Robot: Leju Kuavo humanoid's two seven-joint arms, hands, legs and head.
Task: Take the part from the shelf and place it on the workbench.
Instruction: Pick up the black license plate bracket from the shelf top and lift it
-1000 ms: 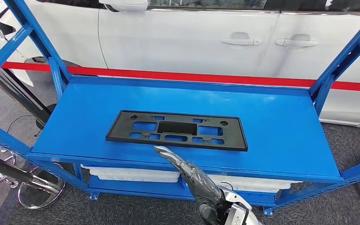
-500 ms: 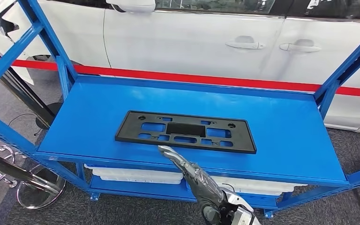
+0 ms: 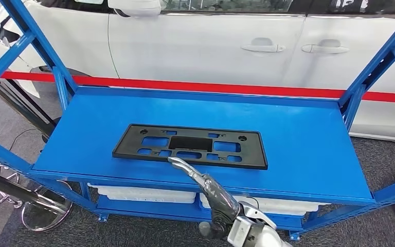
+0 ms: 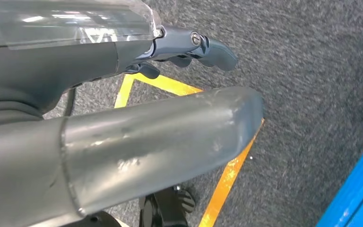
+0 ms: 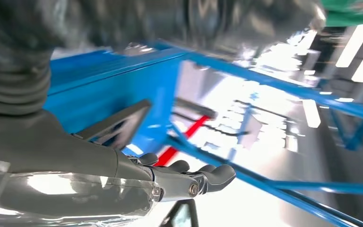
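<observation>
1. The black part lies flat near the shelf's front edge, within easy reach.
2. The right hand stretches toward it, fingers apart, gripping nothing.
3. The left hand hangs over the floor, empty, fingers loosely open.

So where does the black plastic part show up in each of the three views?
Head view: black part lies flat mid-shelf, just beyond the right hand.
Right wrist view: its edge shows blurred, close past the fingers.
Left wrist view: not in it.
Shared landmark: the blue shelf.
</observation>
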